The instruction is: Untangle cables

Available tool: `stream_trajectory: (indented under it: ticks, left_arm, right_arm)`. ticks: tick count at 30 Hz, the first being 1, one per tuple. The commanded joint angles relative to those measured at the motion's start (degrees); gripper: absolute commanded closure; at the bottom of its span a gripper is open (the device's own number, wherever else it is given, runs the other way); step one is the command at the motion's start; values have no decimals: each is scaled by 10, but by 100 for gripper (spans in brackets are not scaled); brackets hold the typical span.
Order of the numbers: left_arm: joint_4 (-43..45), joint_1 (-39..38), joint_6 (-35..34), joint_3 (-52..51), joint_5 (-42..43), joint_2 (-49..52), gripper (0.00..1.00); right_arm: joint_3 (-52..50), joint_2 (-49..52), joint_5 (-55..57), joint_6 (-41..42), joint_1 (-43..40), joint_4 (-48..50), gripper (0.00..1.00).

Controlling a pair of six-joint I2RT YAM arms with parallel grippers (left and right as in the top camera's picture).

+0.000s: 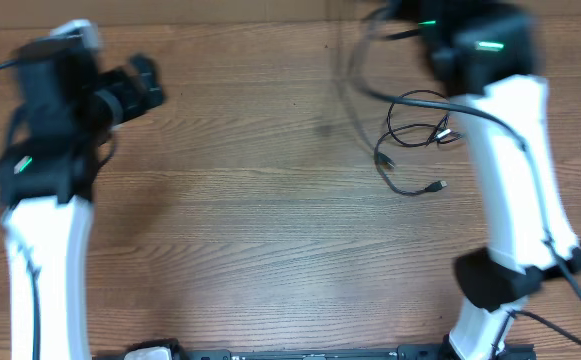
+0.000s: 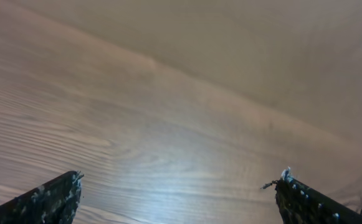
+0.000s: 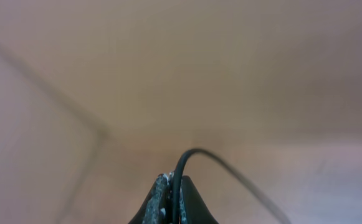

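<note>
Right gripper pinched shut on one thin black cable; the cable arcs up out of the closed fingertips and off to the right, going blurry. Left gripper spread wide, nothing between the fingers, hovering above bare wood at the far left of the counter. The rest of the cables lie as one loose tangle on the counter at the far right, just beside the white right arm. Loops overlap, so the cord count can't be told. Three small plug ends show: one at the tangle's left, one at its near side, and one light-coloured by the arm. In the overhead view a blurred dark strand rises from the tangle area toward the far edge; can't tell if it is the held one. Two arms in all, with the left arm well apart from the tangle. Green lights glow on both arms, and markings are too blurred to read. The middle of the counter between the arms is plain wood grain. A tan backdrop runs along the far edge, close behind both grippers.
</note>
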Motion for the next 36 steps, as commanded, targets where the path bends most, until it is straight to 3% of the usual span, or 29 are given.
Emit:
stream_trajectory:
  ticks: [1, 6, 11, 18, 22, 24, 30, 36]
  left_arm:
    - [-26, 30, 18, 5, 39, -37, 1]
    - [-58, 30, 17, 5, 42, -41, 1]
    - [-60, 30, 17, 4, 111, -23, 1]
    - [-66, 30, 17, 4, 223, 26, 0]
    - [-71, 30, 18, 4, 252, 58, 1]
    - [-71, 30, 17, 4, 256, 72, 0]
    - [-64, 30, 17, 4, 256, 90, 1]
    - [-71, 25, 18, 4, 266, 90, 1]
  right_arm:
    - [4, 16, 6, 14, 60, -53, 96]
    - [4, 37, 29, 60, 79, -200, 96]
    - [3, 49, -27, 67, 79, -315, 96]
    - [2, 50, -69, -18, 77, -335, 96]
    - [2, 50, -87, -53, 76, -330, 89]
    - [2, 50, -87, -57, 76, -331, 82]
    - [2, 50, -84, -63, 73, -313, 41]
    - [19, 42, -61, -55, 34, -297, 18]
